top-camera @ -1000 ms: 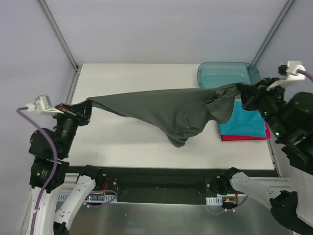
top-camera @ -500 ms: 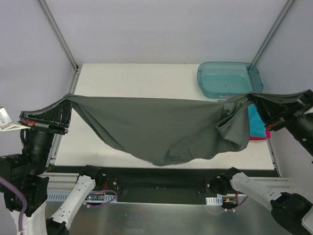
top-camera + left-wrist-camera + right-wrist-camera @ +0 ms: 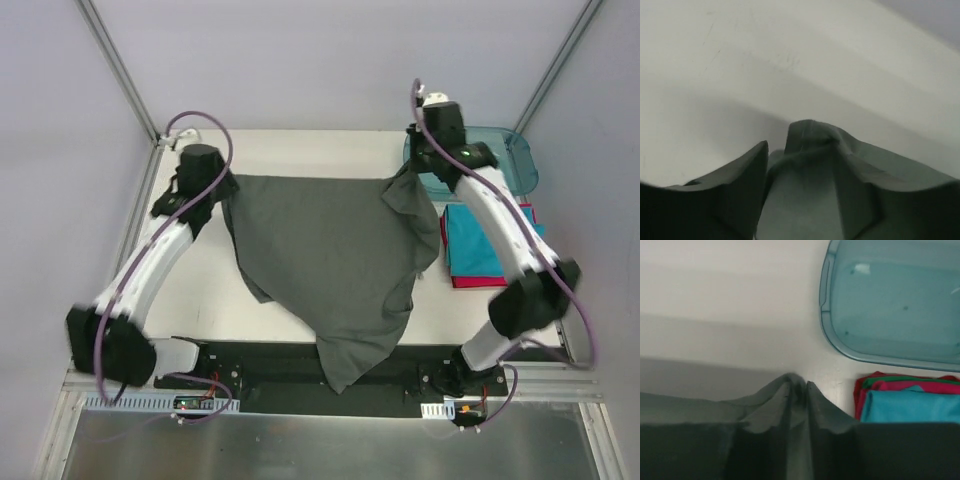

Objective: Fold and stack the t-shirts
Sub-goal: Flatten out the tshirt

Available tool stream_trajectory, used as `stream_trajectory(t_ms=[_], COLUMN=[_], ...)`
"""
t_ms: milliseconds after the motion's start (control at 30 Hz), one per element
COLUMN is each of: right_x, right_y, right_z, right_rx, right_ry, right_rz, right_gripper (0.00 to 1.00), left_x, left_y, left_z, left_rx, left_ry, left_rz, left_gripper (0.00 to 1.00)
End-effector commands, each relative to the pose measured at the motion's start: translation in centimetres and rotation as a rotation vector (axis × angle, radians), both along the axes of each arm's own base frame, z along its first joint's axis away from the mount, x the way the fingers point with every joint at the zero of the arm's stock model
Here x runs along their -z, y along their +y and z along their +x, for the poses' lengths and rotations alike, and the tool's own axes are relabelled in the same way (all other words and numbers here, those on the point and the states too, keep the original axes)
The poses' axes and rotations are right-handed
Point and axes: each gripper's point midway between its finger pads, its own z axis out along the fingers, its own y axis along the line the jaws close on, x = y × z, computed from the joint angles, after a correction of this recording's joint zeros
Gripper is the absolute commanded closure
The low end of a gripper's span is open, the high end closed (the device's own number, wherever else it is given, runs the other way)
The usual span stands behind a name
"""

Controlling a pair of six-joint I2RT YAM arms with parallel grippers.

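Observation:
The dark grey t-shirt (image 3: 330, 250) lies spread on the white table (image 3: 300, 150), its lower end draped over the near edge. Both arms reach to its far edge. My left gripper (image 3: 222, 195) is at the far left corner; in the left wrist view (image 3: 800, 150) its jaws stand apart with slack grey cloth (image 3: 810, 137) between them. My right gripper (image 3: 408, 178) is at the far right corner, and its fingers (image 3: 799, 385) pinch a thin fold of the cloth (image 3: 800, 405). A folded teal t-shirt (image 3: 485, 245) (image 3: 910, 407) rests on a red-pink one (image 3: 490, 282) (image 3: 905, 385) at the right.
A translucent teal plastic tub (image 3: 470, 155) (image 3: 890, 300) stands at the far right corner, just behind the folded stack and next to the right gripper. Frame posts rise at both far corners. A black rail runs along the near edge.
Both arms swung from holding the grey shirt stretched in the air near the front to the table's far side, laying it down flat. The left jaws have parted.

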Motion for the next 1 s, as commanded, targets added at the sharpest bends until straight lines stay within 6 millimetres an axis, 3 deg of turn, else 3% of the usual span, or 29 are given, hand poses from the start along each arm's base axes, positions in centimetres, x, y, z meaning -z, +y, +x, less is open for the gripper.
stream_trajectory(t_ms=[0, 33, 67, 133, 167, 267, 400, 467, 633, 733, 867, 967], right_x=[7.0, 8.5, 9.7, 11.1, 11.4, 11.9, 14.5, 16.6, 21.0, 23.1, 26.3, 27.9], right_y=[0.9, 1.1, 1.1, 0.3, -0.1, -1.2, 0.1, 2.3, 11.1, 13.3, 11.8, 10.6], right_z=[7.1, 7.9, 8.2, 8.4, 8.3, 5.7, -1.3, -5.6, -15.5, -17.7, -17.3, -16.2], right_rx=[0.018, 0.024, 0.026, 0.070, 0.083, 0.121, 0.088, 0.009, -0.339, -0.374, -0.257, -0.165], right_ry=[0.101, 0.144, 0.187, 0.240, 0.246, 0.269, 0.347, 0.387, 0.486, 0.533, 0.599, 0.637], right_rz=[-0.032, -0.053, -0.074, -0.142, -0.169, -0.217, -0.158, -0.103, 0.134, 0.227, 0.140, 0.110], right_gripper=[0.56, 0.45, 0.31, 0.19, 0.04, 0.04, 0.04, 0.04, 0.04, 0.04, 0.04, 0.04], left_x=[7.1, 8.5, 9.5, 11.2, 11.6, 12.4, 15.0, 16.3, 19.9, 21.2, 21.3, 22.6], left_y=[-0.2, -1.0, -1.4, -2.1, -2.1, -2.3, -1.6, -1.6, -2.7, -3.1, -4.6, -4.9], left_z=[5.0, 5.7, 6.0, 6.0, 5.5, 3.2, -2.1, -5.0, -11.7, -14.2, -16.1, -17.3], left_rx=[0.026, 0.054, 0.066, 0.087, 0.082, 0.087, 0.052, 0.050, 0.081, 0.091, 0.181, 0.194], left_ry=[0.233, 0.288, 0.324, 0.367, 0.379, 0.398, 0.445, 0.463, 0.493, 0.473, 0.431, 0.438], left_rz=[0.085, 0.069, 0.062, 0.035, 0.021, -0.017, -0.068, -0.113, -0.258, -0.321, -0.402, -0.431], left_gripper=[0.22, 0.08, 0.01, 0.01, 0.01, 0.01, 0.01, 0.01, 0.01, 0.01, 0.01, 0.01])
